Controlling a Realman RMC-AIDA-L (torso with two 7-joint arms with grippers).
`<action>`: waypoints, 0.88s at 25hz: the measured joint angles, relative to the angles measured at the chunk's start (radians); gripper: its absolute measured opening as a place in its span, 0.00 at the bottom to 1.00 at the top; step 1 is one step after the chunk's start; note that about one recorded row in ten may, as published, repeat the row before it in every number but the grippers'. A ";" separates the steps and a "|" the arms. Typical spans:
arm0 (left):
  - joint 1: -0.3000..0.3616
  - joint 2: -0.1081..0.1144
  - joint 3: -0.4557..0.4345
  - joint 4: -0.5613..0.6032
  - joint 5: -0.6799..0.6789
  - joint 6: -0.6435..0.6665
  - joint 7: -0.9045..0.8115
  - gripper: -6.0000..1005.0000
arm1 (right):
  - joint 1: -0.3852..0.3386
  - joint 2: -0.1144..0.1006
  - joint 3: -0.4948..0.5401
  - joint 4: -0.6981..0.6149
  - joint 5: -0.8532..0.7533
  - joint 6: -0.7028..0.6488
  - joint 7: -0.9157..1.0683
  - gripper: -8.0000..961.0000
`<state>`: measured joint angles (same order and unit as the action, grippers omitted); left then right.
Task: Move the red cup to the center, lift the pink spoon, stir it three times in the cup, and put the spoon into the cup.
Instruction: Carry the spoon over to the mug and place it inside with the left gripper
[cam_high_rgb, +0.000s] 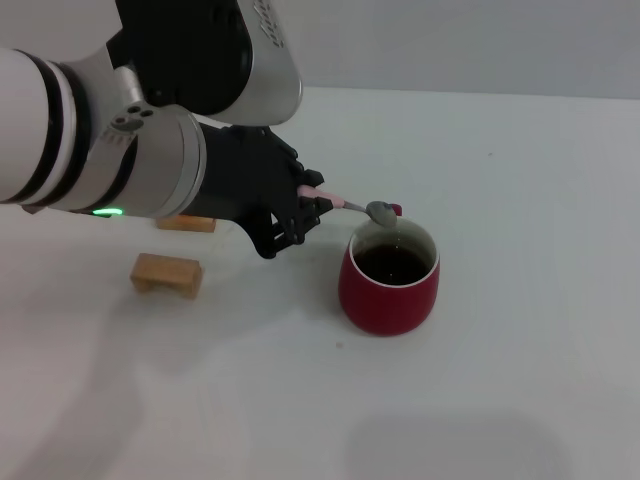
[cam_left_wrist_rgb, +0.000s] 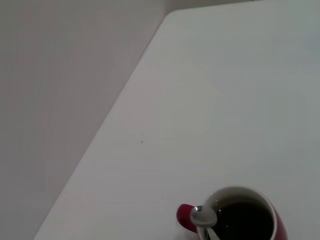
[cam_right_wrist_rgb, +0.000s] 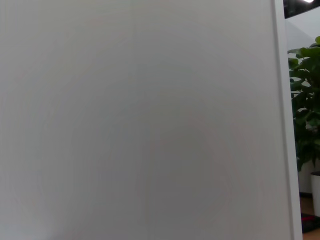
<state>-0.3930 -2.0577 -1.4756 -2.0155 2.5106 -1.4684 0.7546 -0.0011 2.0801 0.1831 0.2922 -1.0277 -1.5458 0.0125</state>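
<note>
The red cup (cam_high_rgb: 389, 284) stands on the white table around the middle, with dark liquid inside; its small handle points away from me. My left gripper (cam_high_rgb: 308, 203) is shut on the pink spoon (cam_high_rgb: 358, 206), holding it nearly level just left of the cup. The spoon's grey bowl hangs over the cup's far rim, above the liquid. In the left wrist view the cup (cam_left_wrist_rgb: 239, 216) shows with the spoon bowl (cam_left_wrist_rgb: 203, 216) over its rim beside the handle. The right gripper is out of sight.
Two tan wooden blocks lie left of the cup, one (cam_high_rgb: 167, 274) nearer me and one (cam_high_rgb: 187, 223) partly under the left arm. The table's far edge meets a pale wall. The right wrist view shows only a wall and a plant.
</note>
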 joint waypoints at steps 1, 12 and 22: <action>-0.001 0.000 0.001 0.000 0.000 -0.004 0.000 0.17 | 0.001 0.000 -0.001 0.000 0.000 0.002 0.000 0.01; -0.005 -0.001 0.011 0.004 0.004 -0.055 0.002 0.17 | 0.003 0.001 -0.007 0.001 0.000 0.013 -0.001 0.01; -0.004 -0.003 0.043 0.052 0.011 -0.032 0.013 0.17 | -0.002 0.003 -0.009 0.004 -0.006 0.003 -0.002 0.01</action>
<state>-0.3974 -2.0607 -1.4329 -1.9634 2.5217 -1.5001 0.7681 -0.0027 2.0833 0.1745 0.2966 -1.0341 -1.5428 0.0107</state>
